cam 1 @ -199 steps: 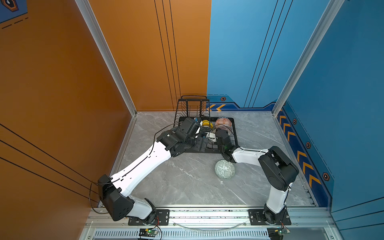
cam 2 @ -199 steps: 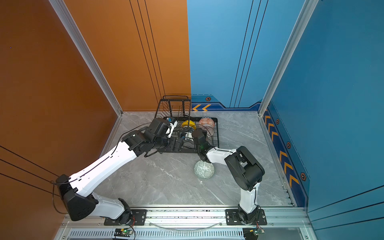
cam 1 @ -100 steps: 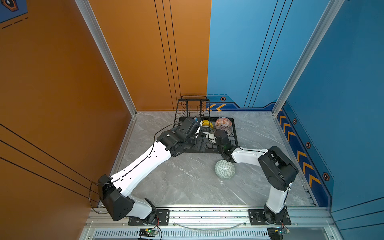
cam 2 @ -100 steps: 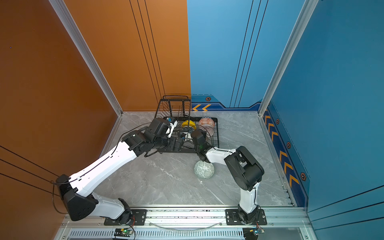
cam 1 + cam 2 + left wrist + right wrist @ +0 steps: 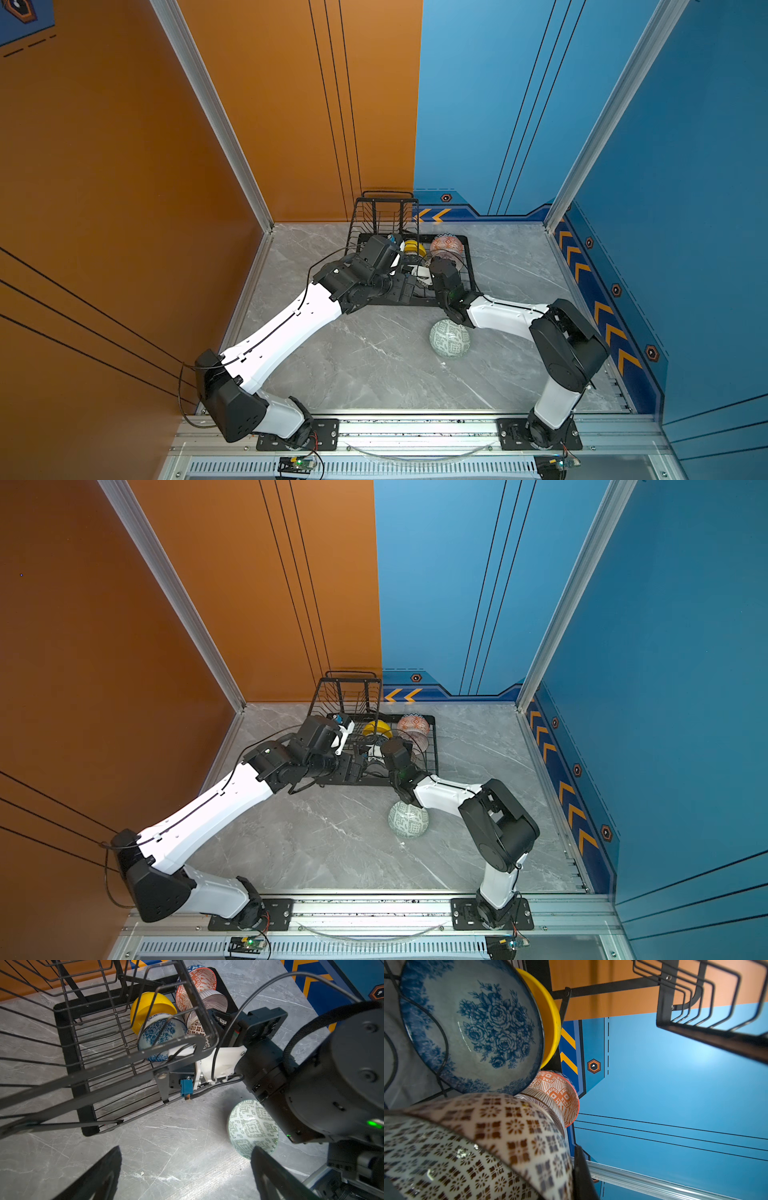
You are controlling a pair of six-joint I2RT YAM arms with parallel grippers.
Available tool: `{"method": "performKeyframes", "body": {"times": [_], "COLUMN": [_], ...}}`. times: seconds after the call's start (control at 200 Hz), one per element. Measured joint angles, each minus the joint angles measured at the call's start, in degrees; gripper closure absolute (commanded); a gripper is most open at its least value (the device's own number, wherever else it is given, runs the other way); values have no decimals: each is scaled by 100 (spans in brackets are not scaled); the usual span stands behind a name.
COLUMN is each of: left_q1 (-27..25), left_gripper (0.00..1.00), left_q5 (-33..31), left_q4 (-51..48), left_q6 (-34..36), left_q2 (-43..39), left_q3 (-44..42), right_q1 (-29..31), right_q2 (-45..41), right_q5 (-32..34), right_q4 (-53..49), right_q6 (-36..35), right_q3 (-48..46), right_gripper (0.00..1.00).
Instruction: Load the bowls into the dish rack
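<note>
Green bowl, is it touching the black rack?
Apart. The left wrist view shows bare table between the green bowl and the rack.

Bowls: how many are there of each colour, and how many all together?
yellow bowl: 1
blue flowery bowl: 1
orange patterned bowl: 1
stripy bowl: 1
brown checked bowl: 1
green patterned bowl: 1
blue and white patterned bowl: 1
Total: 7
</note>
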Motion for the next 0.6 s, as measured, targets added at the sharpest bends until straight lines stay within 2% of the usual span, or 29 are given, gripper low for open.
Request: {"method": "performKeyframes", "body": {"times": [0.601], "left_q1": [0], "left_gripper": [2], "left_q5": [0], "left_q4": [4], "left_q6": [-2], "left_q2": [-85], "left_q3": [-42], "right_q1": [140], "right_q2": [308], "right_q5": [111], "right_q4": [-1036], "right_q6": [894], "right_q3": [509], "right_gripper": [100]}}
